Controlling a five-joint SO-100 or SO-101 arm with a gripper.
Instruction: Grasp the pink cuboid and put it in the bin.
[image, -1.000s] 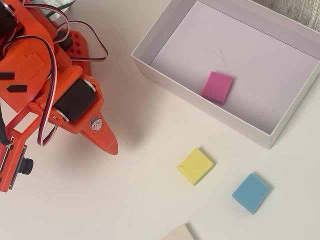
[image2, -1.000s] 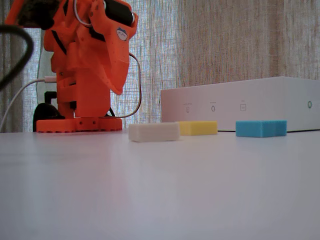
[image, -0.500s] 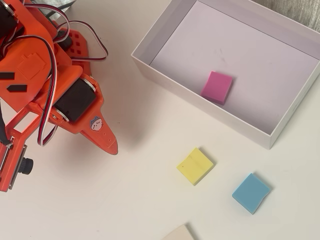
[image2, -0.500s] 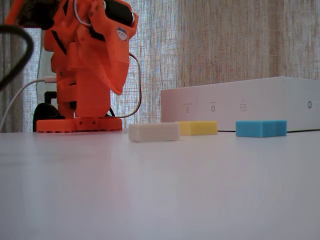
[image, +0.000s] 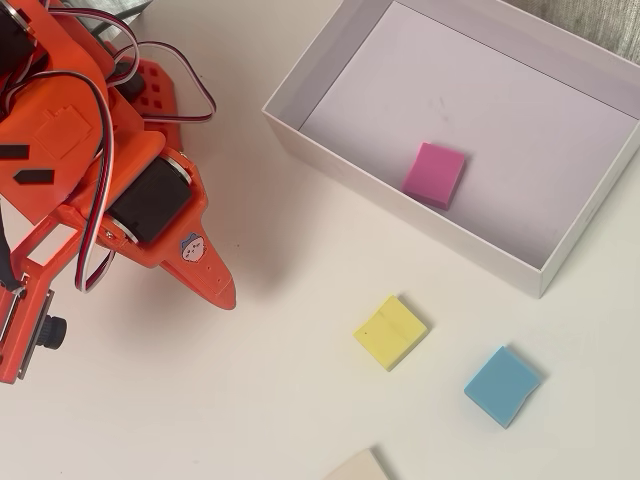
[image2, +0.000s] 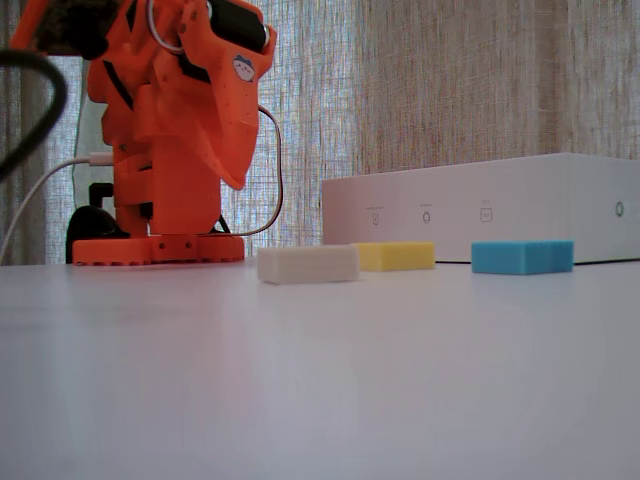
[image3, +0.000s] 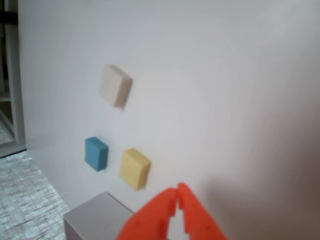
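The pink cuboid (image: 435, 173) lies flat on the floor of the bin (image: 330, 165), near its front wall. It is hidden behind the bin's wall (image2: 480, 215) in the fixed view and out of the wrist view, which shows only a corner of the bin (image3: 95, 220). My orange gripper (image: 225, 292) is shut and empty, raised above the table to the left of the bin. Its tips meet in the wrist view (image3: 177, 192). In the fixed view it points down (image2: 237, 180).
A yellow block (image: 390, 331) (image2: 398, 256) (image3: 134, 168), a blue block (image: 501, 385) (image2: 522, 256) (image3: 96, 153) and a cream block (image: 357, 467) (image2: 307, 264) (image3: 116, 86) lie on the white table in front of the bin. The arm's base (image2: 158, 248) stands at the left.
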